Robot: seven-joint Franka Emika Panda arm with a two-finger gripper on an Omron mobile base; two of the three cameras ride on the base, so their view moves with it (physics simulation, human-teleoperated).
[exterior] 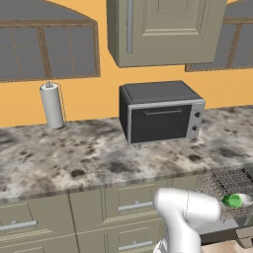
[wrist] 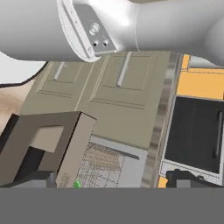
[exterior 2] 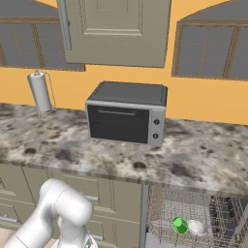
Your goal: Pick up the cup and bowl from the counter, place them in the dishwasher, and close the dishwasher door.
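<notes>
Hand view gives you the best look. The gripper (wrist: 111, 179) is spread wide, its two dark tips far apart, and it holds nothing. Just ahead of the left tip is the dishwasher door (wrist: 72, 148), a brown panel hanging open. Ahead of the middle of the gripper is the grey wire rack (wrist: 107, 162), with the green cup (wrist: 77, 184) at its near edge. Past the right tip, farther off, is the black toaster oven (wrist: 197, 131).

From the right base view, the cup (exterior 2: 180, 225) and the white bowl (exterior 2: 196, 226) sit side by side in the dishwasher (exterior 2: 193, 208). So I think only the door is left to do. You need to get a finger against the door's free edge and push it shut.

Well above the gripper, the speckled counter (exterior 2: 203, 155) holds a paper towel roll (exterior 2: 39, 92) on the left. Taupe drawers (exterior: 118, 205) run under it, and the wall is orange.
</notes>
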